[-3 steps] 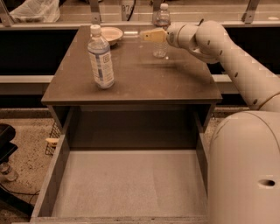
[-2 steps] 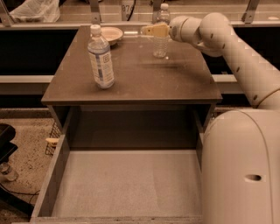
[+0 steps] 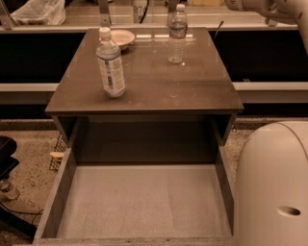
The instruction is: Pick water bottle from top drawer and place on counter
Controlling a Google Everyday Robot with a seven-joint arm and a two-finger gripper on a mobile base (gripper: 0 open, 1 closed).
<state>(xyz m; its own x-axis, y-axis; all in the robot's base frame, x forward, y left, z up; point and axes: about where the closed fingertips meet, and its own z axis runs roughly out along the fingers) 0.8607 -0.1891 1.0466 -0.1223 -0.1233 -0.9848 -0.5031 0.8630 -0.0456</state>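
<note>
Pulling away, my gripper point(image 3: 231, 4) has left the water bottle point(image 3: 177, 33) and now sits above the counter's point(image 3: 159, 86) back right corner, mostly cut off by the frame edge. Whether it is clenched or released I cannot tell. The water bottle stands upright, untouched, at the counter's back, right of centre. A larger bottle point(image 3: 110, 62) stands at the counter's front left, a bowl point(image 3: 122, 37) at its back left. Below the counter's front, the top drawer point(image 3: 61, 192) hangs open, no bottle inside. I judge the placement done.
</note>
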